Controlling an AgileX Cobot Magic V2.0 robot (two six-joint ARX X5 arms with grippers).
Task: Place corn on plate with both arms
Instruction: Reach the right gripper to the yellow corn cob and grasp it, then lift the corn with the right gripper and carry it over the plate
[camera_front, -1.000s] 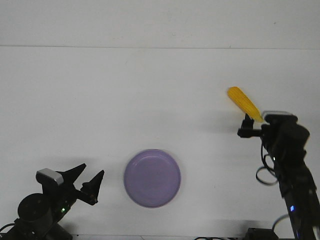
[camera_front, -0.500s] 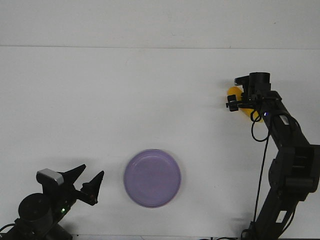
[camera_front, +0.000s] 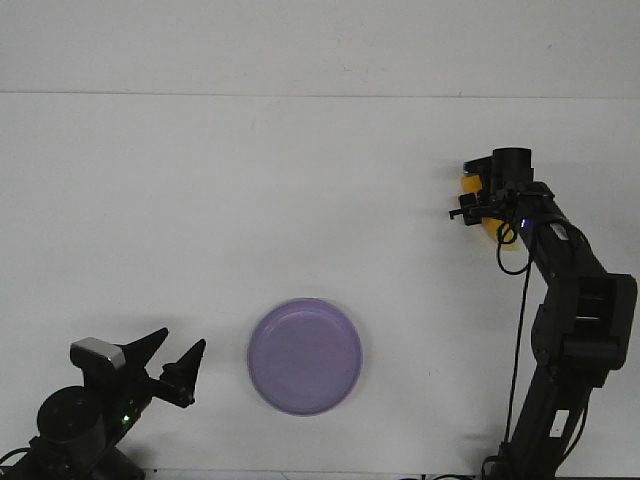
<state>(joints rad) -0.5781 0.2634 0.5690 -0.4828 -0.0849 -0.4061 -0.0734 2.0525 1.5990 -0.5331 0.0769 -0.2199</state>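
Closing on corn (camera_front: 468, 186): right gripper (camera_front: 478, 200) (jaws hidden); plate (camera_front: 305, 356) apart

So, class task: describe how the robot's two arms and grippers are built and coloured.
Both arms are black. The left gripper has two pointed, tapering black fingers and a grey-white block at its wrist, with a small green light on the round joint below. The right arm is made of boxy black links, with thin black cables looping along it and a small blue light near its wrist. The fingers of the right gripper are hard to make out.
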